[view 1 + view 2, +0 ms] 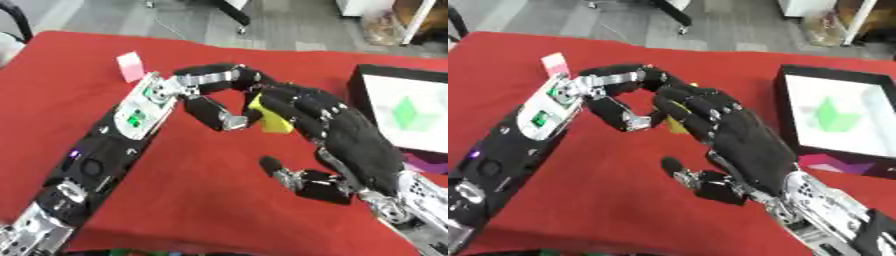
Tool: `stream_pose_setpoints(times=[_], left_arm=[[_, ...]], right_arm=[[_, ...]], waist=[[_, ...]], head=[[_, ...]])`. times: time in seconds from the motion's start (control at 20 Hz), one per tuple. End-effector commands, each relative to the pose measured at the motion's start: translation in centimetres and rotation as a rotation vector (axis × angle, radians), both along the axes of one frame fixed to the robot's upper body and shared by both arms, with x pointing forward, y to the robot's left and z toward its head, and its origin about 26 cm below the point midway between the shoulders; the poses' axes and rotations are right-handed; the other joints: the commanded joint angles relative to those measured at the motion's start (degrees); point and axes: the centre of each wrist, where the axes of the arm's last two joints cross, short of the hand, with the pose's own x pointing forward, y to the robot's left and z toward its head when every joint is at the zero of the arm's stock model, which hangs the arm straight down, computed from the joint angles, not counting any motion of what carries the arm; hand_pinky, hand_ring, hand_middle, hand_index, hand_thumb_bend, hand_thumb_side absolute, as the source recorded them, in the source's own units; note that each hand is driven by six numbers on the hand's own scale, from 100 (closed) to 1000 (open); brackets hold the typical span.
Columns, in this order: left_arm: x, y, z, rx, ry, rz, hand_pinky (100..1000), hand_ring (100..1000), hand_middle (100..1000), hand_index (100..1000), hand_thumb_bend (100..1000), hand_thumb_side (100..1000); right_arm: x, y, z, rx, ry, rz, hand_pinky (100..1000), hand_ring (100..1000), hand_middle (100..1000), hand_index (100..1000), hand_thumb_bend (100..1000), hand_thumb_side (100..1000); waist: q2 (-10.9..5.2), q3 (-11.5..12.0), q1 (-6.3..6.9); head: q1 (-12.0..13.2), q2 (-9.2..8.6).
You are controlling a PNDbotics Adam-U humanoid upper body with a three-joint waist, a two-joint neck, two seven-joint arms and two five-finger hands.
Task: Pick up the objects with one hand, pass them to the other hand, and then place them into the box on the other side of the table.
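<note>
A yellow block (273, 121) is held above the red table between my two hands. My left hand (208, 86) comes in from the lower left. Its fingers arch over the block's top and its thumb presses the block's left side, so it pinches the block. My right hand (346, 131), black, comes in from the lower right. Its nearly straight fingers lie against the block's right and top sides, hiding much of it, and its thumb (284, 172) is spread well below, away from the block. The black box (784, 107) with a white, green-marked inside stands at the right edge.
A small pink block (131, 66) lies on the red tablecloth (201, 180) behind my left wrist. A purple patch (826, 164) shows at the box's near side. Grey floor and chair legs lie beyond the table's far edge.
</note>
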Motion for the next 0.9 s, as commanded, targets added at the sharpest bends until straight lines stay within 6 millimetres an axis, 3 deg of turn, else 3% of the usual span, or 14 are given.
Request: stream_pose_setpoints(times=[0.05, 0.9], left_arm=[[-0.04, 0.25, 1.71, 0.056, -0.128, -0.155, 673, 443, 417, 603, 100, 322], [-0.41, 0.11, 2.02, 0.050, -0.130, -0.176, 746, 444, 412, 599, 100, 327]], right_arm=[[-0.14, -0.37, 0.63, -0.015, -0.026, -0.004, 814, 905, 882, 977, 316, 172], [0.34, -0.64, 1.51, -0.091, -0.122, -0.141, 815, 855, 864, 951, 285, 162]], waist=[[-0.56, 0.01, 0.09], [-0.59, 0.12, 0.15]], head=[[-0.11, -0.16], [-0.39, -0.16]])
